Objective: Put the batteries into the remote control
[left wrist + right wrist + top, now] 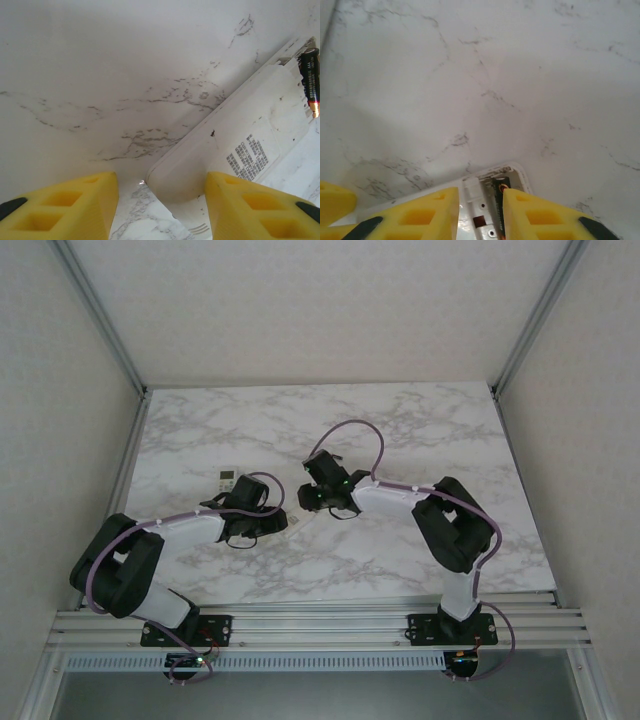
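Where the right tool (481,196) hangs over the open end of the remote control (220,145), its yellow fingers (420,215) stand narrowly parted and pinch nothing that can be made out.

Item: battery (310,80). One seen, dark with a copper tip, in the open compartment (482,220) straight beneath that gap and close against the inner edge of one finger. Whether they touch cannot be told. Long axis askew to the remote's length in the left wrist view, copper tip turned toward the left tool. Judged not yet lying flat in its slot.

Item: remote control. White, face down on the marble desk (400,430), long axis running left to right between the two tools, compartment at the right end.

Item: left tool (161,182). Spread, straddling the remote's rounded left end. Bare desk shows between one finger and the casing, so no firm clamp is evident.

Nearer arm: the right, directly above the battery. The left sits at the opposite end.

Coming move, as judged: the right tool takes the battery out and lays it on the desk.

Item: second small remote (228,478). On the desk, far-left of the left tool, apart from it.
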Motion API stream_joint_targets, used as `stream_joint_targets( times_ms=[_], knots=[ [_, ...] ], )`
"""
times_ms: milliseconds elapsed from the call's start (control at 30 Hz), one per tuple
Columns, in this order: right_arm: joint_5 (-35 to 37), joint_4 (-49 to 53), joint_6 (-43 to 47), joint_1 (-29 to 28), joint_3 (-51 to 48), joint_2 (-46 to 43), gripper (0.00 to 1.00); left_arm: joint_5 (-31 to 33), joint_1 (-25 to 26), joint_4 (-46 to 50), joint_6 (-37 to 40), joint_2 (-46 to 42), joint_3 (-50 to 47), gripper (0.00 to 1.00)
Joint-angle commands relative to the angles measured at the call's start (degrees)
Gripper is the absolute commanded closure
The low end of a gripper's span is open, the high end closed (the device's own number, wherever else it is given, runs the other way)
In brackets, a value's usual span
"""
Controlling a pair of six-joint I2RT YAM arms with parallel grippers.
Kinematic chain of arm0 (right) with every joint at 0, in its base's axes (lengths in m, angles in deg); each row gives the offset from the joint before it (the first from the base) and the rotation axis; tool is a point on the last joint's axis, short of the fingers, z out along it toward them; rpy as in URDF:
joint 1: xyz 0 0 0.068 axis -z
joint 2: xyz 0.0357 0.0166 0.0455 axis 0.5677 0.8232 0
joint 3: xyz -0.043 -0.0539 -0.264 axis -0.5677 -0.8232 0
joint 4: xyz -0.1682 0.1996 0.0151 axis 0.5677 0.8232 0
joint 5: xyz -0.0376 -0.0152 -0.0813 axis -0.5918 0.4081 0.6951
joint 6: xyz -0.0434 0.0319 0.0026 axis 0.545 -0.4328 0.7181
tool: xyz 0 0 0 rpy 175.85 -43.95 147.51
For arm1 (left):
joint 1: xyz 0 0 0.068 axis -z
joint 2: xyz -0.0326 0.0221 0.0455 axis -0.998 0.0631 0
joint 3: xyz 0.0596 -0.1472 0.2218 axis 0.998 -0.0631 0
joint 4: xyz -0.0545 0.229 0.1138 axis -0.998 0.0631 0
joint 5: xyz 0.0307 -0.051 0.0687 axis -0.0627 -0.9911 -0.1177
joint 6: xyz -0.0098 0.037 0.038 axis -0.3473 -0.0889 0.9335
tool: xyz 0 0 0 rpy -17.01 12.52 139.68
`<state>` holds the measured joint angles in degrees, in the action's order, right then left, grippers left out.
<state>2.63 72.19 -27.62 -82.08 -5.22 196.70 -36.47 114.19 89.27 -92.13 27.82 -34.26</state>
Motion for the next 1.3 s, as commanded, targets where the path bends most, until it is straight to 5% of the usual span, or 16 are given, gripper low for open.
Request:
stream_joint_targets(
  times_ms=[0, 300, 700, 967, 1133, 1267],
  knots=[
    [0.3, 1.7, 0.9, 0.1, 2.0, -2.1, 0.72, 1.0, 0.8, -4.4, 0.6, 3.3, 0.3, 0.51],
    [5.5, 2.6, 1.4, 0.4, 1.4, -2.3, 1.0, 0.9, 0.8, -4.2, 0.7, 3.3, 0.4, 0.51],
    [-4.4, -0.5, -2.7, 0.5, -3.0, 9.2, 1.0, 1.1, 0.8, -4.4, 0.5, 3.1, 0.2, 0.51],
    [-4.0, 3.1, -3.4, 1.0, -0.9, -1.0, 1.0, 1.2, 0.9, -4.5, 0.6, 3.4, 0.6, 0.51],
    [-0.6, 8.9, -0.8, 2.5, 2.4, -5.8, 0.88, 2.0, 1.1, -3.6, 1.2, 1.6, 1.5, 0.48],
    [2.0, 13.1, 6.5, 4.5, -0.8, -10.3, 0.68, 5.2, 1.5, -0.8, 2.3, -4.3, 2.1, 0.3]
  ],
)
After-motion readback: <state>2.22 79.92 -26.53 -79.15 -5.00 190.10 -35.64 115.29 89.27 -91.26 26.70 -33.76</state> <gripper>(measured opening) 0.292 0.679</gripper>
